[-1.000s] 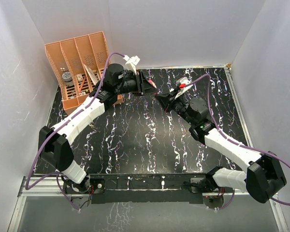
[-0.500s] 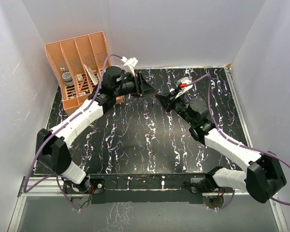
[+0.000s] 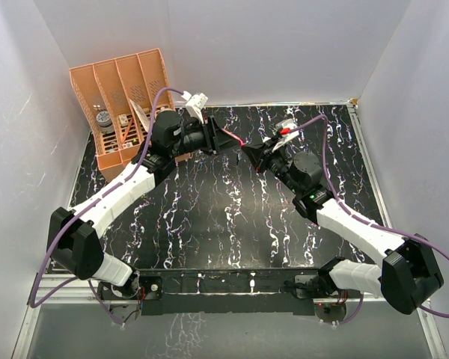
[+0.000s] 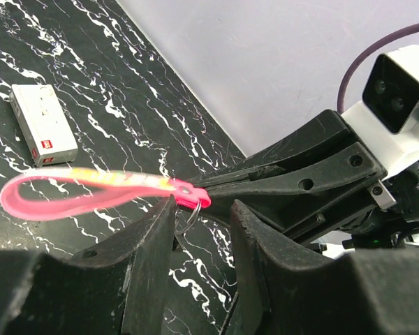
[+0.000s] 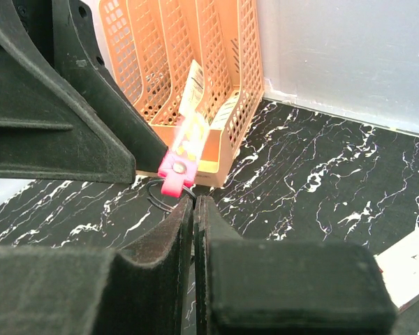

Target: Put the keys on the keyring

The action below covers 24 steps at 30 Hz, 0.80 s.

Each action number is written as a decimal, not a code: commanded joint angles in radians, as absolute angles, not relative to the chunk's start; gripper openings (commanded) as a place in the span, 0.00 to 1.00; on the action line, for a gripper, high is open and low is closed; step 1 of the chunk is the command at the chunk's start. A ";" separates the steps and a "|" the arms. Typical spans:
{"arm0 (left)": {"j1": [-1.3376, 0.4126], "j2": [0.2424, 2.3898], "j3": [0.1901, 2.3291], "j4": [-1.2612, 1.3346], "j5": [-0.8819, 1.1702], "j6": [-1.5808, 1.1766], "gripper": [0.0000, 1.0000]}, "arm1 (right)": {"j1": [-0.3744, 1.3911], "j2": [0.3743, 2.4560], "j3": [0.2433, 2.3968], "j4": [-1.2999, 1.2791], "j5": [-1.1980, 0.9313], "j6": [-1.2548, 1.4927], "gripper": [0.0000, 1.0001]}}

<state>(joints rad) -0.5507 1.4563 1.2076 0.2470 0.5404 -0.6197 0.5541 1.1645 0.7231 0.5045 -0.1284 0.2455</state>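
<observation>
The orange rack [image 3: 123, 93] stands at the far left of the black surface [image 3: 209, 217]. Right of the rack, up in the air, the left fingers [image 4: 150, 258] are a little way apart and hold nothing. The keyring [image 4: 91, 188] with its pink strip hangs at their tips. Farther right of the rack, the right fingers [image 5: 174, 258] are pressed tight on its little ring. A white box [image 4: 43, 122] lies on the surface.
</observation>
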 commanded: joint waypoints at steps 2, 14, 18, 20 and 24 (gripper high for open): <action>-0.548 1.411 1.183 0.301 0.556 -0.593 0.35 | 0.551 1.148 0.758 0.546 -0.109 0.258 0.02; -0.558 1.416 1.160 0.316 0.541 -0.568 0.32 | 0.551 1.153 0.764 0.546 -0.110 0.268 0.02; -0.562 1.420 1.158 0.326 0.536 -0.561 0.31 | 0.551 1.151 0.765 0.545 -0.115 0.268 0.02; -0.565 1.423 1.157 0.328 0.535 -0.557 0.29 | 0.550 1.151 0.765 0.545 -0.117 0.269 0.01; -0.570 1.431 1.157 0.330 0.532 -0.551 0.27 | 0.551 1.153 0.768 0.543 -0.121 0.271 0.01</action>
<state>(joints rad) -0.5606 1.4551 1.1610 0.2924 0.5339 -0.5728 0.5541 1.1648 0.7235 0.4980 -0.1230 0.2646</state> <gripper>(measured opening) 0.286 0.022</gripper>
